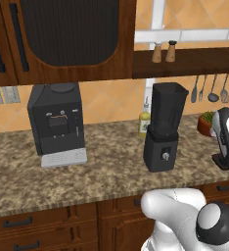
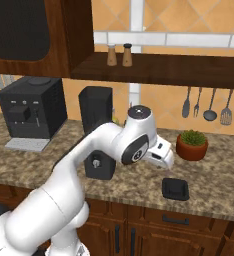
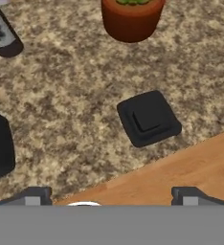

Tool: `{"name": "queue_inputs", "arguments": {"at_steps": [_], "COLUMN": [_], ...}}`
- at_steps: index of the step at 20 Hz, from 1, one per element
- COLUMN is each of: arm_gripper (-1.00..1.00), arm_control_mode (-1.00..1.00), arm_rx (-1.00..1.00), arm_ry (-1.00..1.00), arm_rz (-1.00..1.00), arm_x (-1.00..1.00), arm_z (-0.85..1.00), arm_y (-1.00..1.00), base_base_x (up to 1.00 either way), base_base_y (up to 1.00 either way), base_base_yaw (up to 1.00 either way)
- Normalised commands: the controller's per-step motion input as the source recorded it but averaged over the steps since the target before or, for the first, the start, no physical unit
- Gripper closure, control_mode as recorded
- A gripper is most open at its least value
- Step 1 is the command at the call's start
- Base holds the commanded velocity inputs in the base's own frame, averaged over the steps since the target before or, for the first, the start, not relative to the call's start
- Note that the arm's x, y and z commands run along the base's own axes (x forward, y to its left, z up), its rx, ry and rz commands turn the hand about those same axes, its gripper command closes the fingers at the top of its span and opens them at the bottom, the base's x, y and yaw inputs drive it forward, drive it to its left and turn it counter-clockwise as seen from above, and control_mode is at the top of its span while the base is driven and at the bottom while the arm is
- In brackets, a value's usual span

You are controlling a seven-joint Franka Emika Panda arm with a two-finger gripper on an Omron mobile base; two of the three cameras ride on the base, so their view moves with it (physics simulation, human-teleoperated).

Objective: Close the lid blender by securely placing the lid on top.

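One task, none of it done as far as the views show: blender (image 1: 163,128) jar stands open-topped on the granite table (image 1: 106,166), and the lid (image 3: 149,117) lies flat on the table well apart from it, near the front edge, right of the blender, in front of the potted plant (image 2: 191,144). Lid untouched, nothing between the jaws. Gripper (image 3: 111,196) hangs above the table edge with its tips spread wide, the lid ahead of them, not yet between them. Judged left to do: descend on the lid, grasp, lift, carry left to the jar, seat it square on the rim, release.

Count, largest to smallest:
- coffee machine (image 1: 57,122), one, far left on the table, grey tray at its foot
- blender, one, mid table, knob facing front
- potted plant, one, right of the blender, toward the wall
- bottle (image 1: 144,121), one, just behind the blender on its left
- hanging utensils (image 2: 205,105), four, on the wall at right
- lid, one, black, square, raised centre
- shakers (image 2: 119,55), two, side by side on the shelf above

Lid sits low and flat; a narrow grasp on the raised centre looks the likelier hold
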Motion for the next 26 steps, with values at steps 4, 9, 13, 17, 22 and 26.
{"name": "queue_inputs", "arguments": {"at_steps": [4, 9, 13, 17, 22, 26], "arm_gripper": [-1.0, -1.0, -1.0, -1.0, -1.0, -1.0], "arm_control_mode": [-1.0, -1.0, -1.0, -1.0, -1.0, -1.0], "arm_rx": [0.0, 0.05, 0.07, 0.06, 0.02, 0.0], "arm_ry": [0.0, 0.0, 0.0, 0.0, 0.0, 0.0], "arm_rz": [-0.12, -0.1, -0.05, 0.0, 0.0, 0.01], "arm_x": [0.0, 0.01, 0.12, 0.2, 0.17, 0.11], "arm_z": [-0.51, -0.47, -0.39, -0.29, -0.23, -0.28], "arm_y": [-0.76, -0.68, -0.46, -0.21, 0.0, 0.01], "base_base_x": [0.0, 0.0, 0.0, 0.0, 0.0, 0.0], "base_base_y": [0.0, 0.0, 0.0, 0.0, 0.0, 0.0], "base_base_yaw": [0.0, 0.0, 0.0, 0.0, 0.0, 0.0]}}
